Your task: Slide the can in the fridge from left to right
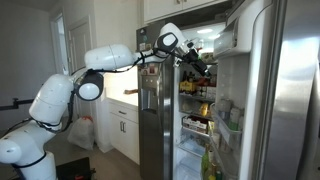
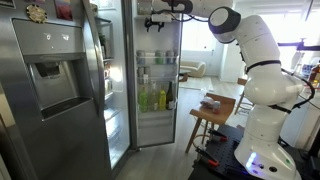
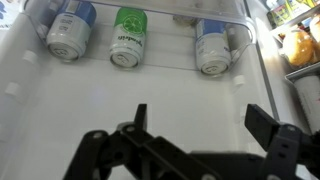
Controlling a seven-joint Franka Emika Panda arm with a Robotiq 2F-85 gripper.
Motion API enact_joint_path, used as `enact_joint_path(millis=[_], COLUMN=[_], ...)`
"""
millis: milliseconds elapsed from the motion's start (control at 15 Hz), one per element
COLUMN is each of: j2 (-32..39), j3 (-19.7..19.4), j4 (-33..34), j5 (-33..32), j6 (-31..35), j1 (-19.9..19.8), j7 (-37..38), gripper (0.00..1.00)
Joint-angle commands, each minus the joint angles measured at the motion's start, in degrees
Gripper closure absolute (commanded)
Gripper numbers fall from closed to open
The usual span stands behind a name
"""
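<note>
The gripper reaches into the open fridge, fingers spread apart and empty. Ahead, a green can stands between two blue cans.

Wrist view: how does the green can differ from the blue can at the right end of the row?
The green can has a green label, while the right blue can has a blue and white one. The green can stands mid-row, close beside another blue can, whereas the right blue can stands apart, across a wider gap. Both stand upright with silver ends toward the camera.
</note>
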Motion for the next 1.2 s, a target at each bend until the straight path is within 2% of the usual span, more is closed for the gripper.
enact_joint_path(millis=[0, 333, 400, 667, 1133], j2=[-3.4, -7.9, -3.3, -5.8, -5.9], j3=[1.7, 4.1, 3.8, 4.1, 4.1], j4=[-5.3, -13.2, -6.7, -10.3, -10.6], j5=[-0.3, -1.4, -0.8, -1.2, -1.2], j6=[1.6, 3.7, 2.2, 2.3, 2.6], j1=[1.8, 5.8, 6.2, 7.2, 6.4], j7=[1.0, 4.6, 2.0, 3.7, 3.7], gripper=[0.00, 0.00, 0.00, 0.00, 0.00])
